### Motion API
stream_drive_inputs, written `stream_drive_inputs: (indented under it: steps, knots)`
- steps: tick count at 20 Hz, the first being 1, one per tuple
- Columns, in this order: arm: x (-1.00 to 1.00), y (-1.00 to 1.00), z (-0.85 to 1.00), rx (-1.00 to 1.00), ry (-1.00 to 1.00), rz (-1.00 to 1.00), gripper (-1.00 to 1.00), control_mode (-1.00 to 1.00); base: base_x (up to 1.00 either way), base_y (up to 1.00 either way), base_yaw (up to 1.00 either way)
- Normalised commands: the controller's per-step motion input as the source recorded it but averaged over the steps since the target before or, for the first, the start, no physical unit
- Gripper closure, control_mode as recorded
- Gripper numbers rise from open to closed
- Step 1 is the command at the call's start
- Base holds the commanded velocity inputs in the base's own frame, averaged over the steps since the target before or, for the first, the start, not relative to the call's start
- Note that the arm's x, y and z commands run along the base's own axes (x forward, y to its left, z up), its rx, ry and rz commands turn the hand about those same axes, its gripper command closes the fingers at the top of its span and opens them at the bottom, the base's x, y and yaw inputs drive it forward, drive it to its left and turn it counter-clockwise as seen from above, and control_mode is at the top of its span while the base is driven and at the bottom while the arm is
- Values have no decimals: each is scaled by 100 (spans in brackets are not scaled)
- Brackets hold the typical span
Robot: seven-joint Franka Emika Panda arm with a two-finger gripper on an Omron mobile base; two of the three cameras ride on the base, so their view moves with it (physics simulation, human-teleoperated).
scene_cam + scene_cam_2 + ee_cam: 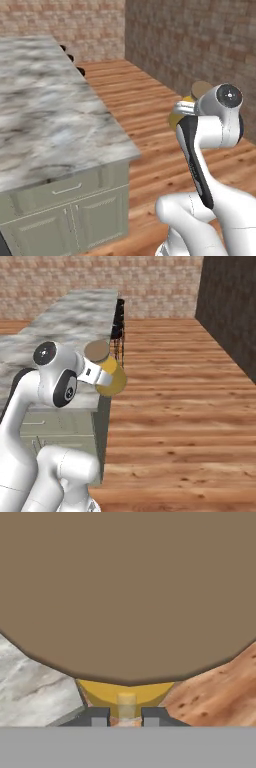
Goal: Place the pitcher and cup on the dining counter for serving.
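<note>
The arm stands folded beside the end of the dining counter (45,115), its wrist raised above the wooden floor (190,406). The gripper (125,716) is clamped on the pitcher (111,381): in the hand view the two dark fingertips (98,716) sit close together on either side of a narrow yellow part of the vessel, with the broad tan top of the pitcher just above them. In the right base view the pitcher hangs in the air just off the counter's long edge, over the floor, its yellow-orange body below the white hand and its tan top facing toward the camera, so the vessel is tilted rather than upright. In the left base view a small part of the same yellow body and tan top shows behind the wrist, well to the right of the counter's corner. The pitcher touches nothing but the gripper. The counter's grey-white marbled slab overhangs grey-green cabinet fronts (75,215) at the near end, and black bar stools (119,321) stand along its right long side. Brick walls (100,273) close the room behind. Whether the pitcher holds any contents cannot be told.
</note>
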Motion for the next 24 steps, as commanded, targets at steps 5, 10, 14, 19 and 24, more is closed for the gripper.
stream_drive_inputs:
  steps: [5,10,14,19,24]
  knots:
    - [0,0,0,0,0,0,100,100,80,-100,7]
    - [0,0,0,0,0,0,100,100,100,-100,24]
    - [0,0,0,0,0,0,100,100,100,-100,20]
    - [0,0,0,0,0,0,100,100,100,-100,22]
    - [0,0,0,0,0,0,100,100,100,-85,34]
